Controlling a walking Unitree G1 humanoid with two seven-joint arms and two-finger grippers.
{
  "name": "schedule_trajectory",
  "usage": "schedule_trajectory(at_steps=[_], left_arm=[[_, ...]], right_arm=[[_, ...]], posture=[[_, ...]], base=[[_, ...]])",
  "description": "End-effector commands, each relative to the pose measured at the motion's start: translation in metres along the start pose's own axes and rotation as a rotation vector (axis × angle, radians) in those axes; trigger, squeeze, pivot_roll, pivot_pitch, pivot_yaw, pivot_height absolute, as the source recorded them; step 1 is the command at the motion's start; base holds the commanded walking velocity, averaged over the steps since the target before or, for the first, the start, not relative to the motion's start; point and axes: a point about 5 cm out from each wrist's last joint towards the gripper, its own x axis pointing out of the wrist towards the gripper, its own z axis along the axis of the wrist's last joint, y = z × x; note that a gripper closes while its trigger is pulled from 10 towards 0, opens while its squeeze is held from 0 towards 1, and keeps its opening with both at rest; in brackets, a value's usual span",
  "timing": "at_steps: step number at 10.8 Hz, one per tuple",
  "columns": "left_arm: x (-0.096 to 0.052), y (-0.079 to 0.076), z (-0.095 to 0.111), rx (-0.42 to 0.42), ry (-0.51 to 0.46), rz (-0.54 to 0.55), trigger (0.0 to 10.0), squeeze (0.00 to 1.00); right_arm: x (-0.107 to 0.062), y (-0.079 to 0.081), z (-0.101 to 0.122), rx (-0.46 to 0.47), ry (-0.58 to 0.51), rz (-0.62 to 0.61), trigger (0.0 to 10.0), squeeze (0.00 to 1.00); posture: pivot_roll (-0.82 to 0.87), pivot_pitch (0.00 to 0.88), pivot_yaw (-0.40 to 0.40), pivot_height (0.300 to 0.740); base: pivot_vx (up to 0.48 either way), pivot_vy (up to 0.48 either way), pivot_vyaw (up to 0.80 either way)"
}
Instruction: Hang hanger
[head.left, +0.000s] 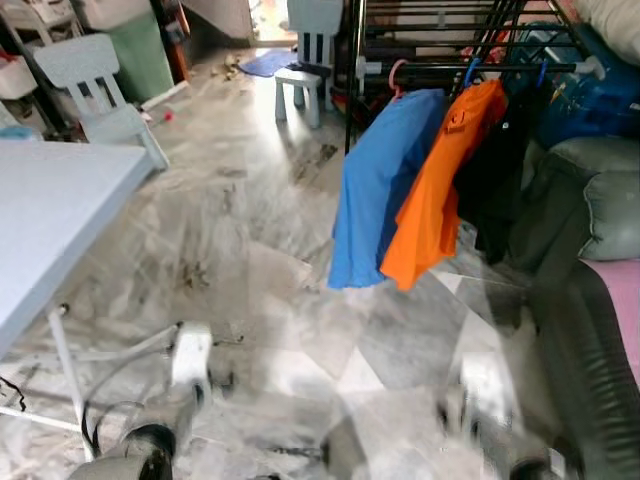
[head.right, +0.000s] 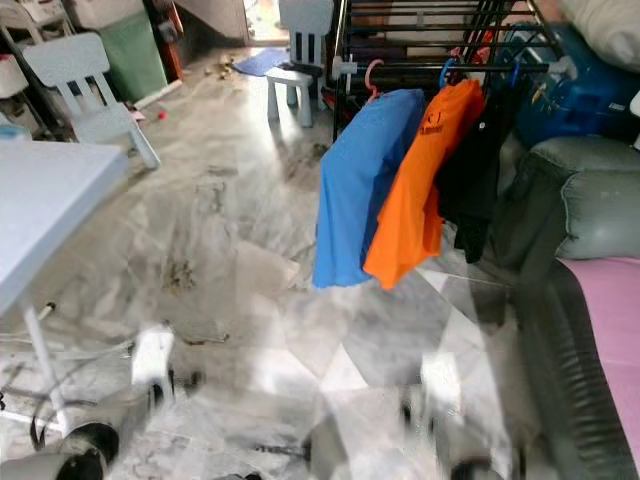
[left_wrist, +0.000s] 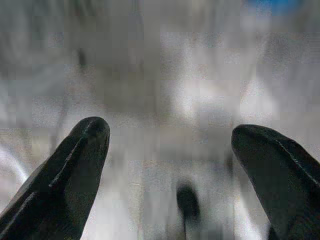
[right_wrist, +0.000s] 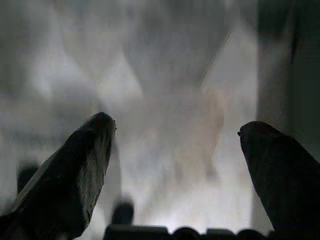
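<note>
A black clothes rack (head.left: 470, 40) is seen standing on the marble floor (head.left: 260, 270), just beside a grey sofa (head.left: 600, 200). Three garments are hung on its front rail: a blue shirt (head.left: 385, 185) on a pink hanger (head.left: 397, 75), an orange shirt (head.left: 445, 180) on a blue hanger (head.left: 470, 72) touching it, and a dark garment (head.left: 500, 180) toward the sofa end.

The left gripper (left_wrist: 170, 145) is pointed down at the blurred floor, its two black fingers spread wide with nothing between them. The right gripper (right_wrist: 175, 145) is likewise held apart and empty over the floor.

A light blue table (head.left: 50, 220) is seen at the robot's left, with two small pale chairs (head.left: 100, 95) beyond it.
</note>
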Motion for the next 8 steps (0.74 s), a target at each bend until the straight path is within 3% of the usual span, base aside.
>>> schedule_trajectory(at_steps=[1,2,3,4,5,6,7,8], left_arm=[[0.002,-0.001,0.041,0.013,-0.165,-0.025,10.0,0.0],[0.001,-0.006,0.064,0.06,-0.272,-0.044,10.0,0.0],[-0.005,-0.02,0.087,0.087,-0.44,-0.124,10.0,0.0],[-0.015,-0.026,0.083,0.1,-0.546,-0.192,10.0,0.0],[-0.028,-0.028,0.08,0.109,-0.615,-0.2,10.0,0.0],[-0.044,-0.033,0.078,0.184,-0.674,-0.205,10.0,0.0],[-0.056,-0.035,0.083,0.298,-0.758,-0.207,10.0,0.0],[-0.069,-0.034,0.088,0.3,-0.808,-0.173,10.0,0.0]], right_arm=[[0.002,0.005,0.04,-0.003,-0.153,0.032,10.0,0.0],[0.001,0.009,0.073,0.03,-0.264,0.073,10.0,0.0],[-0.004,0.015,0.111,0.047,-0.405,0.123,10.0,0.0],[-0.015,0.016,0.126,-0.03,-0.541,0.121,10.0,0.0],[-0.023,0.012,0.127,-0.002,-0.579,0.117,10.0,0.0],[-0.033,0.008,0.124,-0.019,-0.594,0.129,10.0,0.0],[-0.039,0.007,0.123,-0.138,-0.638,0.069,10.0,0.0],[-0.05,0.014,0.119,-0.116,-0.658,0.148,10.0,0.0]], posture=[[-0.06,0.0,0.036,0.74],[-0.07,0.0,0.033,0.74],[-0.08,0.0,0.023,0.74],[-0.09,0.024,0.023,0.74],[-0.08,0.037,0.021,0.74],[-0.07,0.057,0.021,0.74],[-0.08,0.069,0.029,0.74],[-0.08,0.073,0.035,0.74]], base=[[0.0,0.0,0.0],[0.0,0.0,0.0],[0.0,0.0,0.0],[0.0,0.0,0.0],[0.0,0.0,0.0],[0.0,0.0,0.0],[0.0,0.0,0.0],[0.0,0.0,0.0]])
